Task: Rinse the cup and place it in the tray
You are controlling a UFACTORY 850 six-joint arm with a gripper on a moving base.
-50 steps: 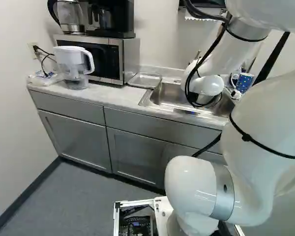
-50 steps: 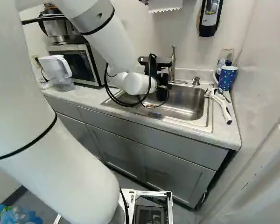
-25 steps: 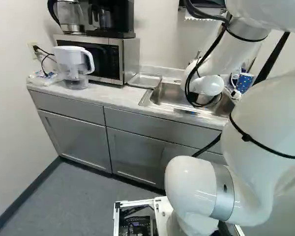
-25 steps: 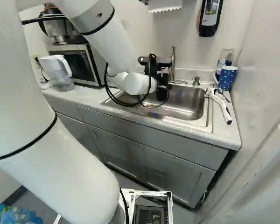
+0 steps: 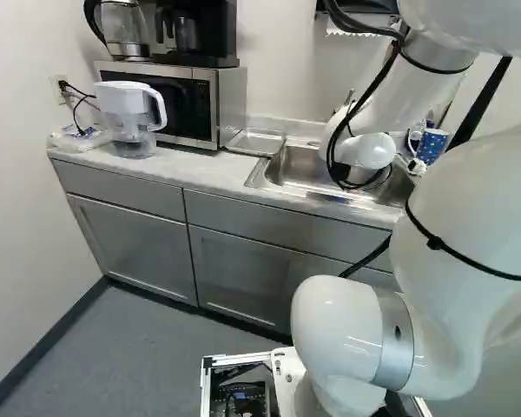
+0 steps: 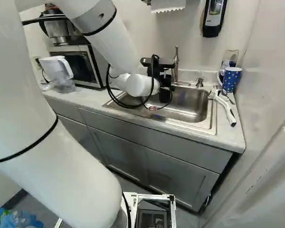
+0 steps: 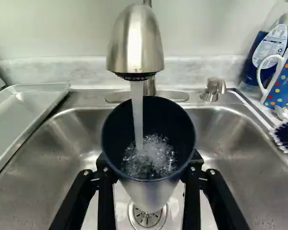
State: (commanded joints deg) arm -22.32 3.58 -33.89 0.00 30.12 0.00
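In the right base view my gripper [image 6: 165, 95] is over the sink [image 6: 192, 107], its fingertips hidden. Seen from the wrist, the gripper [image 7: 149, 177] is shut on the cup [image 7: 150, 194], one finger on each side. The cup is dark blue inside and pale outside, its mouth facing up toward the faucet [image 7: 136, 43]. A stream of water [image 7: 138, 115] falls into it and bubbles inside. The metal tray [image 7: 26, 110] lies beside the sink basin; it also shows at the middle of the left base view [image 5: 255, 141].
A dotted blue mug [image 6: 231, 79], a dish brush [image 6: 225, 108] and a soap bottle [image 7: 261, 52] stand or lie beside the sink. The soap pump [image 7: 212, 89] is near the faucet. Past the tray are a microwave [image 5: 178, 100] and a water pitcher [image 5: 130, 117].
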